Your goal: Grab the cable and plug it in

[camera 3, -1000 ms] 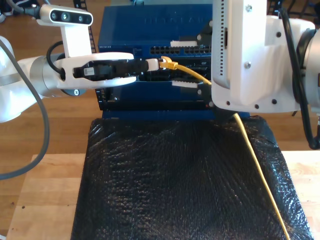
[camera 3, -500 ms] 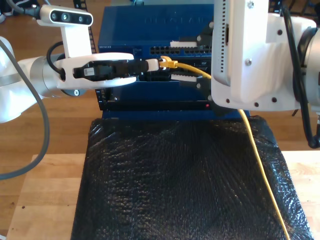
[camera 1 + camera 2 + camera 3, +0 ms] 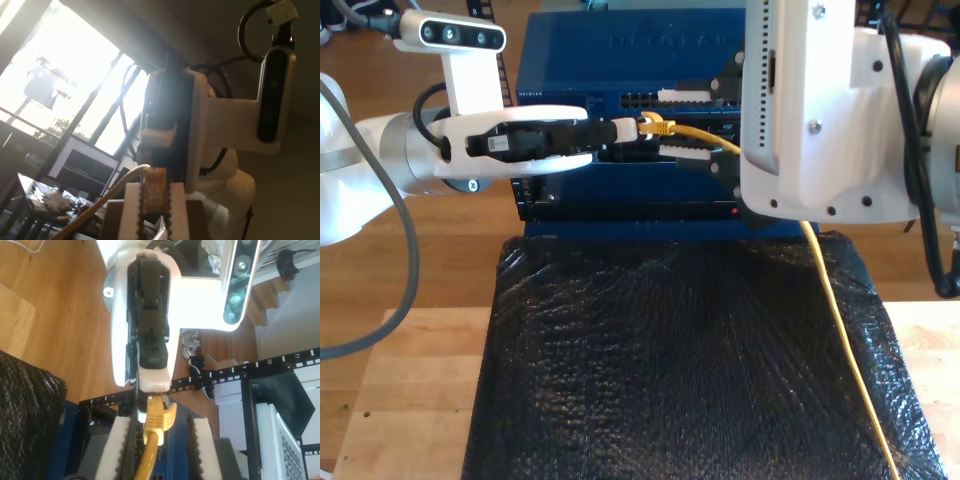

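Gripping the plug (image 3: 657, 125) of the cable (image 3: 840, 340), my first gripper (image 3: 642, 127) reaches in from the exterior view's left, jaws closed on the yellow boot. The first wrist view shows that boot (image 3: 155, 192) clamped between the two white pads. The plug sits just in front of the port rows of the blue switch (image 3: 570, 60); whether it touches a port I cannot tell. From the plug the cable runs toward the exterior view's right, passes behind the big white arm there, and comes out below it. It then trails down across the black mat (image 3: 670, 360) near that mat's edge on the exterior view's right. My second gripper (image 3: 692, 122) is on that arm. Its jaws are open, one ribbed pad (image 3: 120, 445) on each side of the cable just behind the plug (image 3: 156, 417). In the second wrist view one pad lies close against the cable and the other stands clear of it. The mat lies on a wooden table (image 3: 410, 400).
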`<act>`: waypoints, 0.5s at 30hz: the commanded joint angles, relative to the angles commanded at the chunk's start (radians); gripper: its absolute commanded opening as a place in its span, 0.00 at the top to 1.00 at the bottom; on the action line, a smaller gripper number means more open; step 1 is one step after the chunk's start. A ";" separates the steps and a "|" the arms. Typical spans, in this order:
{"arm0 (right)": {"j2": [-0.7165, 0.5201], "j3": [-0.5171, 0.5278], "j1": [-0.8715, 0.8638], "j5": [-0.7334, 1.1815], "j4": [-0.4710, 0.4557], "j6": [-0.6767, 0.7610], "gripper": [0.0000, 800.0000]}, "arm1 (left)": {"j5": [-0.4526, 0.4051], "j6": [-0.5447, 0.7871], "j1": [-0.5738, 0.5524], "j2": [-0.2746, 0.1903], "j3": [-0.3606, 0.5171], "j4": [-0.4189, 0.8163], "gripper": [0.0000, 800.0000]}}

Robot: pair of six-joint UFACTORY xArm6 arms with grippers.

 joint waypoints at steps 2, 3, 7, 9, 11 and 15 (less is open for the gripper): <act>0.000 0.000 0.002 0.000 0.000 0.002 0.70 | 0.000 0.000 0.000 0.000 0.000 0.000 0.98; 0.000 0.000 0.002 0.000 0.000 0.000 0.72 | 0.000 0.000 0.000 0.000 0.000 0.000 0.98; 0.000 0.000 0.002 0.000 0.000 0.002 0.77 | 0.002 0.000 0.000 0.000 0.000 0.000 0.98; 0.000 0.000 0.002 0.000 0.000 0.002 0.77 | 0.002 0.000 0.000 0.000 0.000 0.000 0.98; 0.000 0.000 0.002 0.000 0.000 0.002 0.78 | 0.002 0.000 0.000 0.000 0.000 0.000 0.98; 0.000 0.000 0.002 -0.002 0.000 0.002 0.92 | 0.002 0.000 0.000 0.000 0.000 0.000 0.97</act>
